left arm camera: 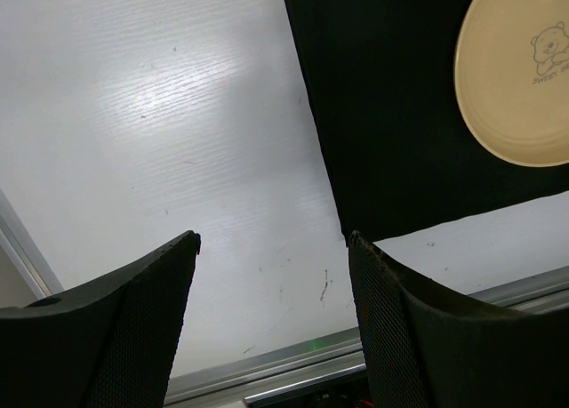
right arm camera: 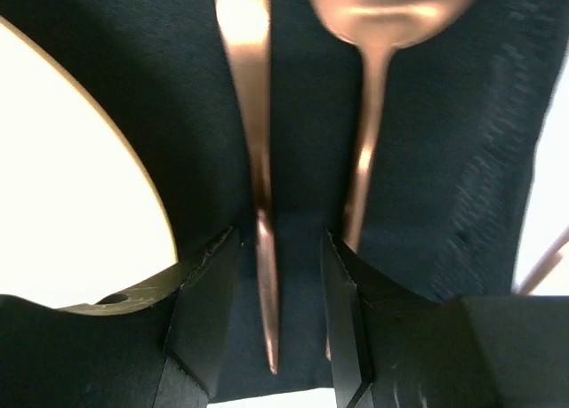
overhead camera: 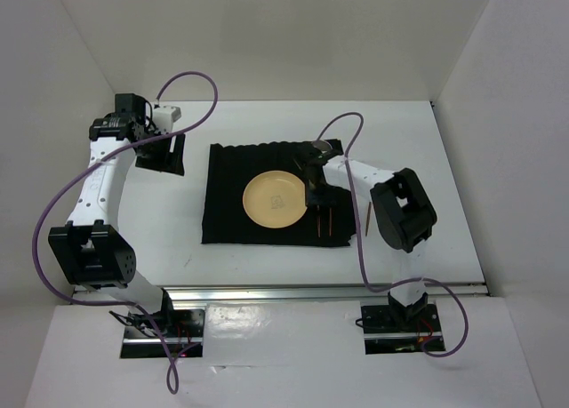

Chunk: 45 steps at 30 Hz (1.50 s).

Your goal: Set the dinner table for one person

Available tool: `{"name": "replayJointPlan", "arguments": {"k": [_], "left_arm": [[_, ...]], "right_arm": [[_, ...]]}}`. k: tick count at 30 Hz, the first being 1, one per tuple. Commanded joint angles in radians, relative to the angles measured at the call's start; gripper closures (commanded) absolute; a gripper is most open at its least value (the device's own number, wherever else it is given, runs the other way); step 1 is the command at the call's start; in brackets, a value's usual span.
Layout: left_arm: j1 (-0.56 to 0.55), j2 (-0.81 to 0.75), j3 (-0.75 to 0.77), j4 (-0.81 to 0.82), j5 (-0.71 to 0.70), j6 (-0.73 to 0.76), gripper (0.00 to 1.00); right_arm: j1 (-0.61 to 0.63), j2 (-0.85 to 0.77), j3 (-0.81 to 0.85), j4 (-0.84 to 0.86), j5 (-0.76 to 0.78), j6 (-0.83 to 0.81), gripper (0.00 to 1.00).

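Dinner table (overhead camera: 267,264) fills the view, black mat (overhead camera: 227,204) at centre, yellow plate (overhead camera: 276,201) on it. Right gripper (right arm camera: 280,239) open, fingers astride a copper utensil (right arm camera: 249,88) without pinching it; spoon (right arm camera: 382,17) just right. Left gripper (left arm camera: 271,244) open too, over bare table, far left.

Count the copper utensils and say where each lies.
3. One utensil lies on the mat inside the open right end effector; a spoon beside it; a third utensil on the table past the mat's right edge. Others may be hidden.
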Motion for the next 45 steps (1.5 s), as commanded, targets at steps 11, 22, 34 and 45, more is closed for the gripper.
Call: {"name": "replayJointPlan", "arguments": {"k": [11,22,34,45], "left_arm": [[0.007,-0.019,0.019,-0.009,0.011,0.018,0.24],[0.007,-0.028,0.028,-0.020,0.020,0.018,0.24],[0.007,-0.037,0.019,-0.029,0.011,0.027,0.24],[-0.102,-0.037,0.154,-0.086,0.129,0.102,0.23]], "right_arm": [[-0.201,-0.359,-0.098,-0.025,-0.005,-0.049,0.47],[-0.445,-0.156,-0.163,0.072,-0.081,-0.118,0.47],[-0.487,-0.043,-0.172,0.135,-0.081,-0.137,1.00],[-0.423,-0.421,-0.048,0.081,0.066,-0.002,1.00]]}}
